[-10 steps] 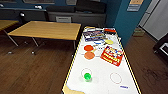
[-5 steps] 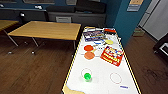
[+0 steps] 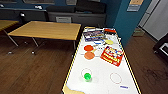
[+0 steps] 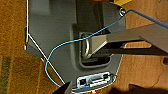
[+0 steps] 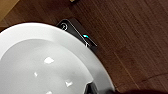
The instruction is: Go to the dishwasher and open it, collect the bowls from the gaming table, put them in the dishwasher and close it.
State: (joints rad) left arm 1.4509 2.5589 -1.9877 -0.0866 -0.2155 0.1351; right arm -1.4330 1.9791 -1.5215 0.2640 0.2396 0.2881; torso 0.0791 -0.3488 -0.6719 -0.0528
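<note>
The gaming table [image 3: 102, 75], glossy white with a yellow edge, stretches away from me in the head view. Two orange bowls [image 3: 88, 48] [image 3: 89, 55] sit one behind the other near its middle, left of centre. The smaller green bowl [image 3: 87, 77] stands closer to me, beside a thin printed ring. A dark tip of my left gripper [image 4: 62, 88] shows over the robot's grey base with its blue cable. A dark tip of my right gripper [image 5: 92, 88] shows over a white bowl that it holds. The dishwasher is out of view.
A red board-game box [image 3: 112, 55] lies right of the orange bowls, and another box [image 3: 93, 35] with small items lies at the table's far end. A yellow-wood table [image 3: 47, 30] stands to the left, a blue wall [image 3: 125, 22] to the right. The floor is dark wood.
</note>
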